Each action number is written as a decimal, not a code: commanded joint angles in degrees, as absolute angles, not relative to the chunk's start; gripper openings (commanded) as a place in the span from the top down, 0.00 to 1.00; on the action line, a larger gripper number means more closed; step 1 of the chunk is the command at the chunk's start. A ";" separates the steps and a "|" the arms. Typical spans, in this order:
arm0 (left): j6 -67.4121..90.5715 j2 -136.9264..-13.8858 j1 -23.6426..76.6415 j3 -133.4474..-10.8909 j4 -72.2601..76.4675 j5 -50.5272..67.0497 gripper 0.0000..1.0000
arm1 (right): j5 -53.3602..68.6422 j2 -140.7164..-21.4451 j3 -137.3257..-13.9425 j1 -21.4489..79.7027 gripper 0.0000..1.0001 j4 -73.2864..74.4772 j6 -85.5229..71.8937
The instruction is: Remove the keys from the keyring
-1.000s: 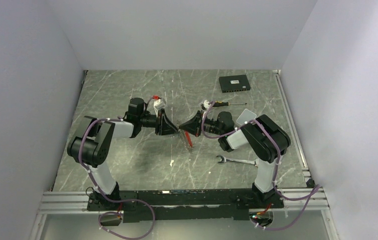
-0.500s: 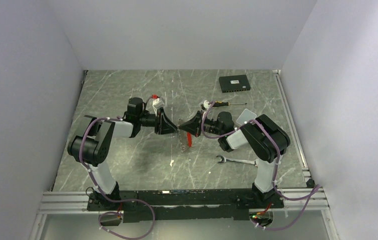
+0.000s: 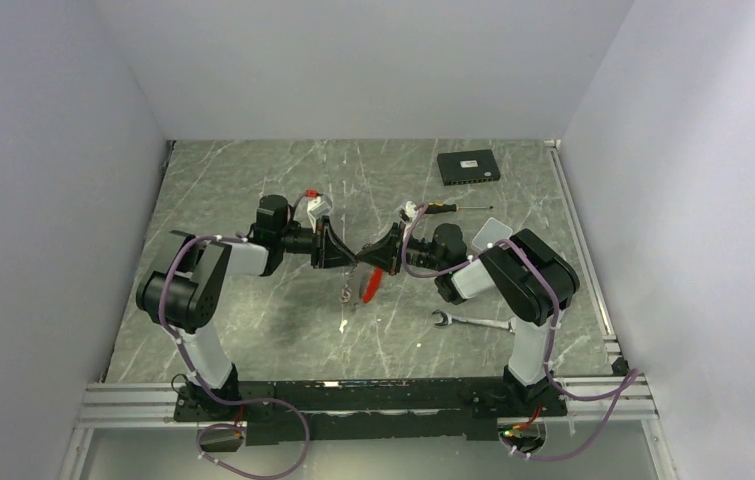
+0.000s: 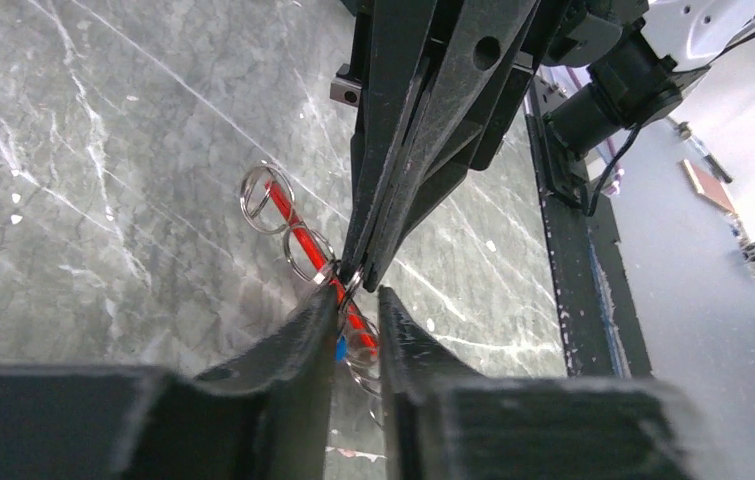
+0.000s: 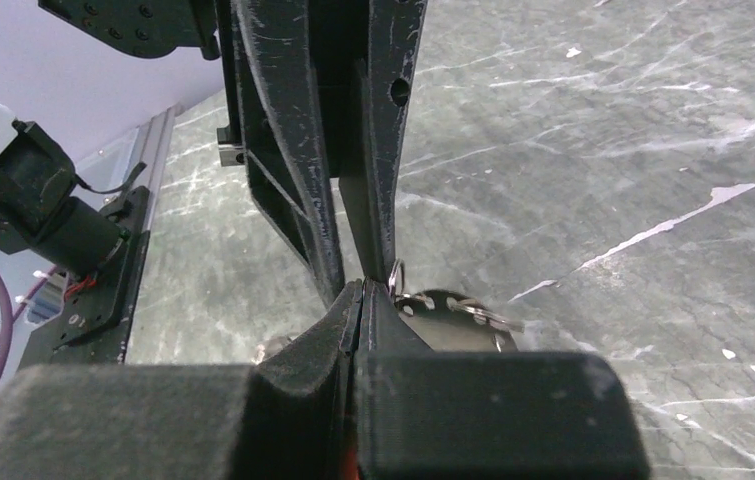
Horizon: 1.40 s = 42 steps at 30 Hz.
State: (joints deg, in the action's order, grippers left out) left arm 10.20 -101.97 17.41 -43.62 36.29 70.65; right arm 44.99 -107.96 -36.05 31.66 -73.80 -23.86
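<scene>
Light, floppy and slick, the keyring [image 4: 305, 252] hangs above the table [image 3: 253, 180] from the right gripper [image 5: 361, 290], clamped on a link, while the left gripper [image 4: 355, 296], jaws narrowly parted, straddles the keys [image 4: 339, 347], perhaps nipping the blue one's flat head, the best hold.

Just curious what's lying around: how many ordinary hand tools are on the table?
2. A silver wrench lies near the right arm; a screwdriver lies farther back, near the black box. Others could be hidden under the arms.
</scene>
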 commanded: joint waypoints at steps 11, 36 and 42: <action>-9.76 -98.33 17.66 -49.49 10.89 66.73 1.00 | 52.58 -107.86 -41.11 29.16 0.80 -64.65 -19.25; -14.25 -96.53 17.92 -49.77 1.61 56.79 1.00 | 41.97 -104.79 -44.55 29.79 0.36 -35.37 -8.83; -6.06 -96.57 17.95 -47.16 9.43 55.82 1.00 | 34.55 -102.69 -43.71 30.96 0.30 -31.18 -11.66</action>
State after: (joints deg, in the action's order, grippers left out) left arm -11.73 -98.61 17.67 -48.36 3.51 57.19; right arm 40.40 -105.49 -43.46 29.87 -34.00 -11.00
